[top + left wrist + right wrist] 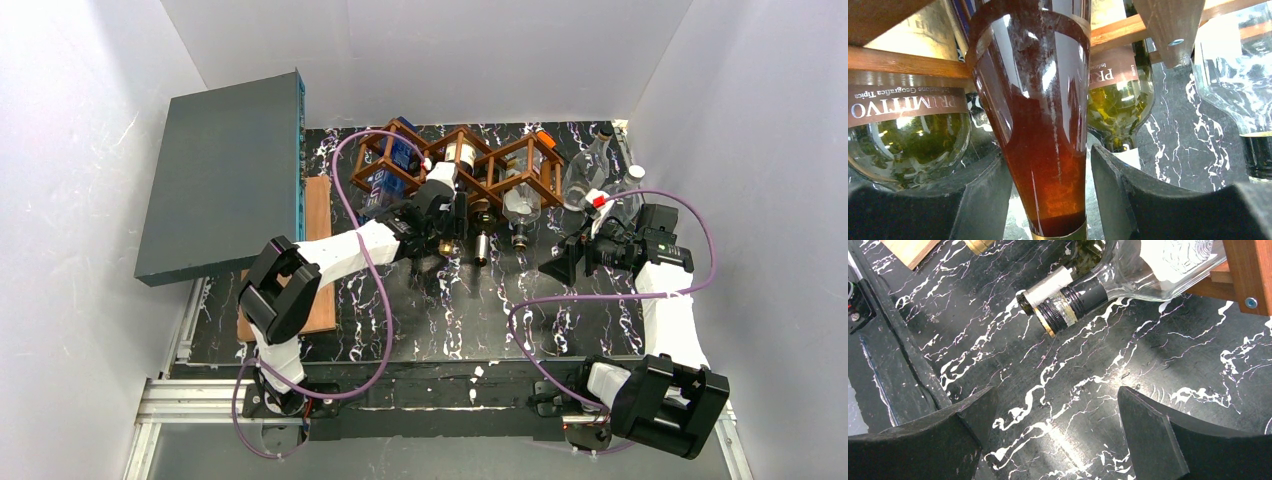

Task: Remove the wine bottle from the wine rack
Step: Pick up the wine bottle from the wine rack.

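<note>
Since wine bottle [1038, 100] is glass and seems to hold amber liquid, judge it heavy, stiff, slick, breakable. Lies in rack [898, 62], neck out toward arms. Best hold: neck, then pull straight along cell. Left gripper [1048, 165] straddles neck, fingers close on both sides; whether clamped, cannot tell. Right gripper [1053, 395] spread wide above table [1148, 355], holding nothing. Count: one rack; four bottles in left wrist view, namely wine bottle, two green bottles [908, 140], one clear bottle [1238, 75]; two grippers.
</note>
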You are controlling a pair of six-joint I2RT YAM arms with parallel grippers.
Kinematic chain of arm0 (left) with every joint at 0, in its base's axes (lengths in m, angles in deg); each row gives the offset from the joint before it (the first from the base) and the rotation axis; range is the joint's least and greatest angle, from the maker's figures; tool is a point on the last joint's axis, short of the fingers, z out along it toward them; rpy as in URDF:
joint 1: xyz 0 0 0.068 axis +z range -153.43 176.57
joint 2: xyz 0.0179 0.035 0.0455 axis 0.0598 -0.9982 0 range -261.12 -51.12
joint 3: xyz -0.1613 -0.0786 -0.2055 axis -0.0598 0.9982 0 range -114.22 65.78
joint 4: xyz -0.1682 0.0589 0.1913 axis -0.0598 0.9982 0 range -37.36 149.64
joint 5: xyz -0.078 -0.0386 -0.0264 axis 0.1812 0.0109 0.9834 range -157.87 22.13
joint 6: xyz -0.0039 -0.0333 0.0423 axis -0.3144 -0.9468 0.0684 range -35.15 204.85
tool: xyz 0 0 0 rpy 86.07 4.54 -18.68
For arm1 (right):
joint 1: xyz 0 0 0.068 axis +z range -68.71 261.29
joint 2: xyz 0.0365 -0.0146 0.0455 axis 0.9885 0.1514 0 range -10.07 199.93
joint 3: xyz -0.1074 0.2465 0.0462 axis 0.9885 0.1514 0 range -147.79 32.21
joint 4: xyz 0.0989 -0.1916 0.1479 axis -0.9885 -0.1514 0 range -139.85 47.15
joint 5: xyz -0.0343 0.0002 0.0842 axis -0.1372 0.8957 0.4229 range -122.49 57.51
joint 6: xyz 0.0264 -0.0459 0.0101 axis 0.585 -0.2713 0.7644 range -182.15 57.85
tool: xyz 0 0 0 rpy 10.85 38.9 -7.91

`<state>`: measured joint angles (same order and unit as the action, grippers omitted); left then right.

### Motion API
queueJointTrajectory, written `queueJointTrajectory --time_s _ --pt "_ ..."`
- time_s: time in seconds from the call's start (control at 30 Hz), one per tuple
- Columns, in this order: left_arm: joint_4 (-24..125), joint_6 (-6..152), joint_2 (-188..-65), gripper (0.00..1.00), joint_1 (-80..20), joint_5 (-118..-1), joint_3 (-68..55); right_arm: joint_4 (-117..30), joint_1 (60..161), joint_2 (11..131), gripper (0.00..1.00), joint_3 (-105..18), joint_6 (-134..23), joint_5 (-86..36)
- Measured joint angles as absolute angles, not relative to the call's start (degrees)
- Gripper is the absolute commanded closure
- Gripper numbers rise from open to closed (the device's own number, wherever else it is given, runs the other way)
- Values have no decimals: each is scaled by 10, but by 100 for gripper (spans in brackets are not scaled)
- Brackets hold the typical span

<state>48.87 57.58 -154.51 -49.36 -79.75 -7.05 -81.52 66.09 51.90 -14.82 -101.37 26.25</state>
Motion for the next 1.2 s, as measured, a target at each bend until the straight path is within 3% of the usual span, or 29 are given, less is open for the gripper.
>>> queueJointTrajectory --time_s 0.17,0.37,0.43,0.77,1.2 --pt "485 573 -1548 55 -494 -794 -70 -813 663 519 2 -148 -1014 261" --pt "488 568 -1548 93 -492 -798 -70 -813 664 519 2 -148 -1014 259" --pt "488 569 -1548 100 -492 -798 -69 -813 664 519 2 -148 -1013 259" --pt "495 613 -1540 100 -501 -814 -66 -812 667 519 2 -148 -1013 259" --pt "481 659 -1458 100 -529 -836 28 -812 668 519 2 -148 -1013 255"
